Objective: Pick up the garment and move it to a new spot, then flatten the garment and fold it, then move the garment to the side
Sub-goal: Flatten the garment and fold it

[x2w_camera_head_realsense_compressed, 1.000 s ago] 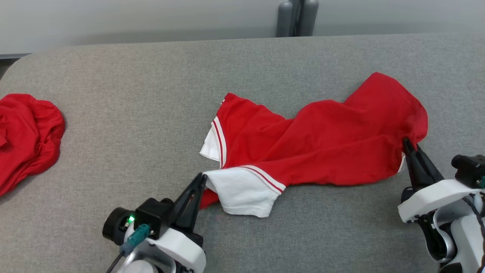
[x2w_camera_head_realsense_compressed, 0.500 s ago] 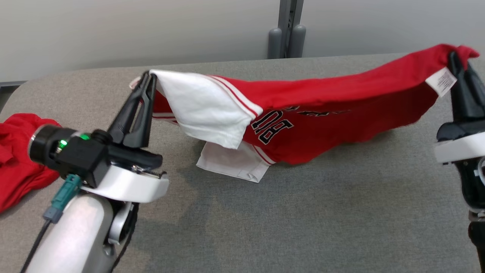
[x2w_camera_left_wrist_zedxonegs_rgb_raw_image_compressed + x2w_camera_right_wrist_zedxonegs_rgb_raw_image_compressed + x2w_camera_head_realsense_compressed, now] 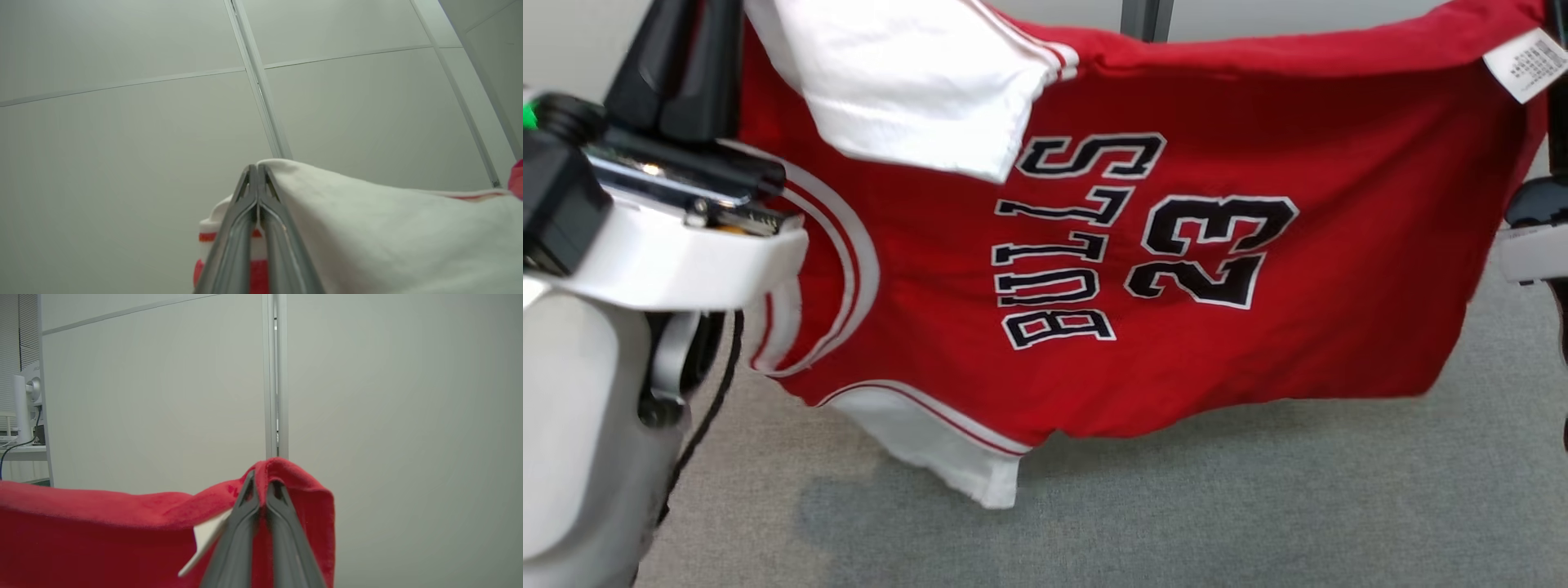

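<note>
The garment (image 3: 1176, 343) is a red jersey with white sleeves and black "BULLS 23" lettering turned sideways. It hangs spread between my two grippers above the grey table (image 3: 1258, 506). My left gripper (image 3: 256, 167) is shut on a white sleeve edge (image 3: 367, 228); its dark fingers (image 3: 678, 73) rise at the head view's upper left. My right gripper (image 3: 261, 477) is shut on the red hem (image 3: 102, 535) beside a white care tag (image 3: 1525, 64). The lower white sleeve (image 3: 964, 465) dangles close to the table; whether it touches I cannot tell.
The grey padded table shows below and to the right of the hanging jersey. A pale panelled wall with a grey upright post (image 3: 1147, 16) stands behind. My left arm's white wrist housing (image 3: 670, 245) covers the left side of the head view.
Both grippers have risen with the garment, lifting it from a sagging drape over the table to a hanging spread sheet. The red cloth at the left is now hidden behind my left arm.
</note>
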Motion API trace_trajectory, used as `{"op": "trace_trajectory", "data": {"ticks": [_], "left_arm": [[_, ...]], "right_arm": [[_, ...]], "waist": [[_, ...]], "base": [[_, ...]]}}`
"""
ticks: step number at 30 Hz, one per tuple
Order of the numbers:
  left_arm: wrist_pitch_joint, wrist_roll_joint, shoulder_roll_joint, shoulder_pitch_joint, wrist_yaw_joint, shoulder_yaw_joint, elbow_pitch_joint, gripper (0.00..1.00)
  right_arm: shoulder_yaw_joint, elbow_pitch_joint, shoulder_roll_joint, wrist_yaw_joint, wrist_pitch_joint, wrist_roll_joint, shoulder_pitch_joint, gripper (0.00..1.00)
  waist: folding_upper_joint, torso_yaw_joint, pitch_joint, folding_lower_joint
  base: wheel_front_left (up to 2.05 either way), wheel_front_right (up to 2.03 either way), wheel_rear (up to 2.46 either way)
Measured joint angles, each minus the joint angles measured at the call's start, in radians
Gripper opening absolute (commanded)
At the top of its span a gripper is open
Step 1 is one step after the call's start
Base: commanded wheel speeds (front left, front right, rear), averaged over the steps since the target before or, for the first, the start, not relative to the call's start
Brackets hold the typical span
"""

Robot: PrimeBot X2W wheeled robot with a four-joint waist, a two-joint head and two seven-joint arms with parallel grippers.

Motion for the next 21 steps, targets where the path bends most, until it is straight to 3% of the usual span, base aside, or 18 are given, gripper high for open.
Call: {"op": "trace_trajectory", "data": {"ticks": [9, 17, 21], "left_arm": [[-0.025, -0.035, -0.029, -0.258, -0.089, -0.010, 0.200, 0.00], [-0.146, -0.024, -0.082, -0.622, -0.194, -0.030, 0.582, 0.00], [-0.172, -0.021, -0.115, -0.740, -0.218, -0.039, 0.773, 0.00]], "right_arm": [[0.031, 0.151, -0.003, 0.000, -0.010, 0.038, -0.221, 0.00], [0.107, 0.440, 0.004, 0.000, -0.093, 0.061, -0.601, 0.00], [0.152, 0.617, 0.032, 0.000, -0.182, 0.056, -0.738, 0.00]], "waist": [[0.0000, -0.005, 0.088, 0.0001], [0.0000, -0.007, 0.199, 0.0000], [0.0000, -0.011, 0.239, 0.0001]], "base": [[0.00, 0.00, 0.00], [0.00, 0.00, 0.00], [0.00, 0.00, 0.00]]}}
